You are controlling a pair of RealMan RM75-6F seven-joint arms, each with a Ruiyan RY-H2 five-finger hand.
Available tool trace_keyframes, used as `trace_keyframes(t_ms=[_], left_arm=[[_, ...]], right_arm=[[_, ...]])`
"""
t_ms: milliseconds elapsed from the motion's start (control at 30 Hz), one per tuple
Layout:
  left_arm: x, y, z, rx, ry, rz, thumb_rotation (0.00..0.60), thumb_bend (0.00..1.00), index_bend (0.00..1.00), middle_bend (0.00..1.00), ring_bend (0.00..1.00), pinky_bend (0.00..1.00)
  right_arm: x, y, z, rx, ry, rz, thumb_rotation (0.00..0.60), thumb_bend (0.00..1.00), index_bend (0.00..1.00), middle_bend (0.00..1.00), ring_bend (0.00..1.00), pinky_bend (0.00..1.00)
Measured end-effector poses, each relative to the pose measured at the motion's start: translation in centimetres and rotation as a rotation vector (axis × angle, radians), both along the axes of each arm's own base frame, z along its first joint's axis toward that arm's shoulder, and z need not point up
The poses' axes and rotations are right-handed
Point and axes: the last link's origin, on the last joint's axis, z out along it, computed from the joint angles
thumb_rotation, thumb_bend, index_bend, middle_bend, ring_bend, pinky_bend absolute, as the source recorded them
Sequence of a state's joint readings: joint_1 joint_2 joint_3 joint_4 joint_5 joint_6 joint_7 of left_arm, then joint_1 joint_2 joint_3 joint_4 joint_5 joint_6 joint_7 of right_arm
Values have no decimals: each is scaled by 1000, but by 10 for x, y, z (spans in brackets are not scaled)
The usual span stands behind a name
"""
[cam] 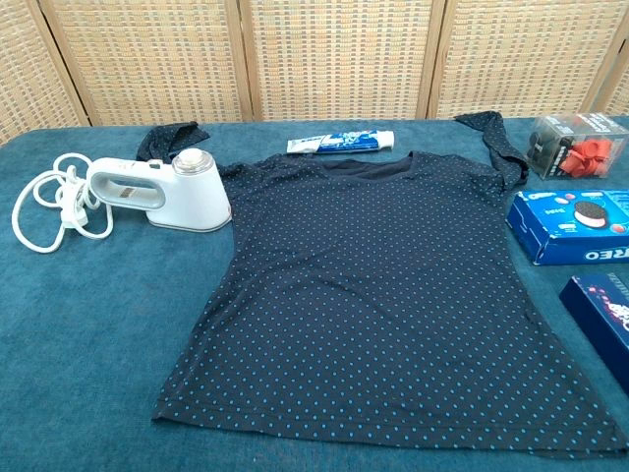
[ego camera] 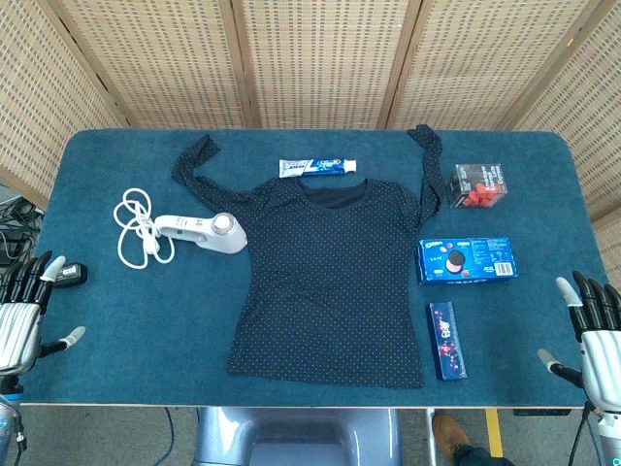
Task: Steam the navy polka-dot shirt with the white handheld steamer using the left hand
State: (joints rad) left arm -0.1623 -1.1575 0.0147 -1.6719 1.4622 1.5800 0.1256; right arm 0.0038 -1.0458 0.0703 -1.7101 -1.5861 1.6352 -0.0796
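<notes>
The navy polka-dot shirt [ego camera: 335,282] lies flat in the middle of the blue worktop [ego camera: 126,320], neckline toward the far edge, hem toward the robot, both sleeves thrown up and outward; in the chest view the shirt [cam: 378,295] fills most of the frame. The white handheld steamer [ego camera: 202,232] lies on its side just beside the shirt's left flank, its round head nearest the fabric and seemingly touching the edge of it; the chest view shows the steamer [cam: 162,193] with its head turned up and its handle pointing away from the shirt. Its white cord [ego camera: 136,228] sits coiled in loose loops on the outer side of the steamer, seen again in the chest view [cam: 54,206].

The left hand [ego camera: 27,306] hovers at the near left corner of the worktop, well apart from the steamer; its fingers are spread and slightly bent, and it grasps nothing. The right hand [ego camera: 594,335] is at the near right corner, likewise fingers apart and empty. Neither hand shows in the chest view.

A toothpaste tube [ego camera: 317,167] lies just beyond the collar; to the right of the shirt are a dark box with red contents [ego camera: 478,185], a blue Oreo box [ego camera: 466,260], and a slim dark blue box [ego camera: 447,340] nearest the robot. A woven screen [ego camera: 320,58] stands behind the worktop.
</notes>
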Motion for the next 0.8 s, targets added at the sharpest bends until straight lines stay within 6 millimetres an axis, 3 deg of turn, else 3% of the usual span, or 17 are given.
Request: trace_keyframes(t_ms=[233, 367, 533, 700, 800], left_arm=[[1, 1, -4, -8, 5, -1, 600, 0, 0, 0, 0, 0], [6, 15, -7, -9, -7, -30, 600, 0, 0, 0, 0, 0], [15, 53, -22, -67, 1, -74, 600, 13, 0, 0, 0, 0], [24, 108, -46, -160, 46, -106, 600, 269, 0, 0, 0, 0], [26, 137, -59, -186, 107, -112, 600, 294, 0, 0, 0, 0]], right_arm=[[0, -1, -1, 4, -8, 1, 600, 0, 0, 0, 0, 0], [0, -2, -2, 11, -6, 2, 600, 0, 0, 0, 0, 0], [0, -4, -6, 23, -2, -4, 600, 0, 0, 0, 0, 0], [-1, -7, -10, 38, 0, -11, 600, 0, 0, 0, 0, 0], [-1, -7, -12, 46, 3, -16, 600, 0, 0, 0, 0, 0]])
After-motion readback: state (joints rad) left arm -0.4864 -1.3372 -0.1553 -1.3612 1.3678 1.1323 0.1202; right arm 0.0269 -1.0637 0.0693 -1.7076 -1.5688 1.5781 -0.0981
